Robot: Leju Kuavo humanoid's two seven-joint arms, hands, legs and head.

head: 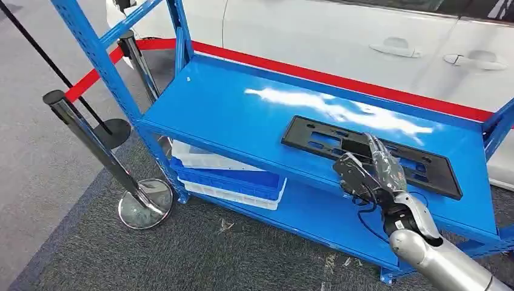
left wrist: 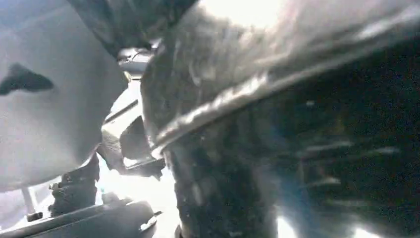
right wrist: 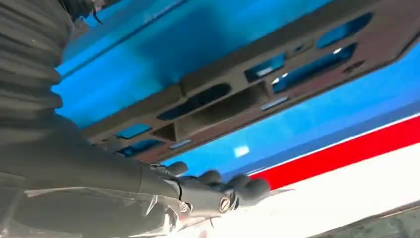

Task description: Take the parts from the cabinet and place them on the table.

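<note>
currently the black plastic part [head: 370, 154] is seen lying flat on the blue shelf [head: 242, 109]; the right hand [head: 373, 173] is extended over it, fingers straight, nothing grasped

Grey carpet [head: 200, 254] covers the floor, darker toward 6 o'clock and paler at 9 o'clock. A blue metal shelf rack [head: 242, 103] fills the middle, its top shelf glossy with white glare. On the lower shelf sit stacked blue and white trays [head: 227, 179]. At 9 o'clock stand 2 chrome stanchion posts [head: 91, 142] with round bases, a red belt [head: 91, 79] between them. A white car [head: 363, 42] with door handles spans 12 to 2 o'clock.
</note>
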